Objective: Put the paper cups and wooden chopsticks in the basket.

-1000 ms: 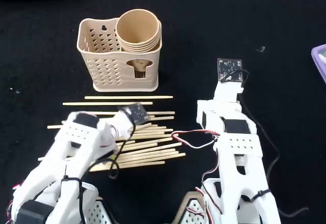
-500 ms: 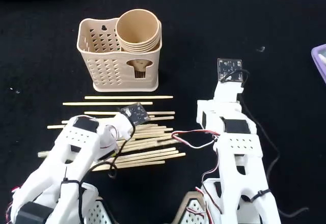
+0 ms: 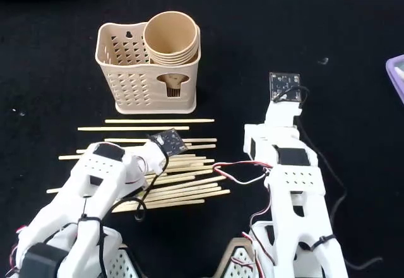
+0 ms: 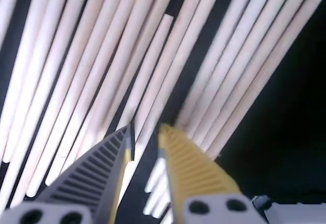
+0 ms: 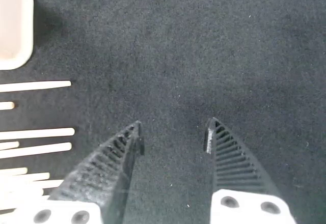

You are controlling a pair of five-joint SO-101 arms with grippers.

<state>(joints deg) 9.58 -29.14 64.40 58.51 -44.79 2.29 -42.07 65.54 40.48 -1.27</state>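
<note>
- In the high view you see the basket (image 3: pixel 136 82) standing at the far side of the black table (image 3: pixel 353 31). The paper cups (image 3: pixel 172 35) are stacked upright in one of its compartments. The wooden chopsticks (image 3: pixel 189 183) lie between the basket and the arms, with their long axis across the table and the nearer ones a little fanned.
- In the left wrist view your left gripper (image 4: pixel 145 132) is low over the wooden chopsticks. Its jaws are released with a narrow gap, and one stick runs under this gap.
- In the right wrist view your right gripper (image 5: pixel 173 127) is spread wide and grasps nothing, over bare black table, with stick ends beside it.
</note>
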